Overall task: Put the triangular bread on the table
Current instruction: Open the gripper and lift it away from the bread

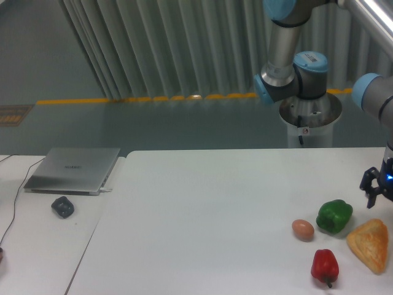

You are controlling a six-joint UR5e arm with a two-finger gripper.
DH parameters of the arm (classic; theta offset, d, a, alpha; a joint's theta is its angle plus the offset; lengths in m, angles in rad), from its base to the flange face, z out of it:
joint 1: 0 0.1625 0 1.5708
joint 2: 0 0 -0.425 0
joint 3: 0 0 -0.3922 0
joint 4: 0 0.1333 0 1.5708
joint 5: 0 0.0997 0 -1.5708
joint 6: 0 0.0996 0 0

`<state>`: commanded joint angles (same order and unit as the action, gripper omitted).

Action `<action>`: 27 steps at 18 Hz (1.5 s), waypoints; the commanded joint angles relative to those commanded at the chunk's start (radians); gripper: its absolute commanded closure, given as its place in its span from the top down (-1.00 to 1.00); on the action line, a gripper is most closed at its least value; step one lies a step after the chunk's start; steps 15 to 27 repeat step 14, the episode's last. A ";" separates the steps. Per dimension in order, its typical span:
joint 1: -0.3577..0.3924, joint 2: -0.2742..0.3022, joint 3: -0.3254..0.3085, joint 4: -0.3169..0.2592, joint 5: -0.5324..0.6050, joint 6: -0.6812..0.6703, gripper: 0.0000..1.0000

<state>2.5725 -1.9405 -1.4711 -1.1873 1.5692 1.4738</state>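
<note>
The triangular bread (369,244) is lying flat on the table (209,209) near its right edge, toward the front, with one rounded corner pointing down toward the camera. Nothing is gripping it: the gripper (376,195) is hanging above and slightly behind it, apart from the crust, and its dark fingers are spreading open with nothing between them, though part of the tool is cut off by the right border of the view. Just to the left of the bread, a green pepper (334,216) is sitting close to its upper corner, and a small brown egg (303,229) is resting just beside the pepper on the far side from the bread. A red pepper (324,266) is lying in front of these, near the bread's lower left side. Well apart, on the smaller table at the left, a silver laptop (73,169) is sitting closed with a dark mouse (62,206) near it.
</note>
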 joint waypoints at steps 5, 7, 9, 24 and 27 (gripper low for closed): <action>0.000 0.005 0.015 0.005 0.047 0.160 1.00; 0.000 0.005 0.020 0.005 0.072 0.180 1.00; 0.000 0.005 0.020 0.005 0.072 0.184 1.00; 0.002 0.006 0.021 0.005 0.071 0.183 1.00; 0.002 0.006 0.021 0.005 0.071 0.183 1.00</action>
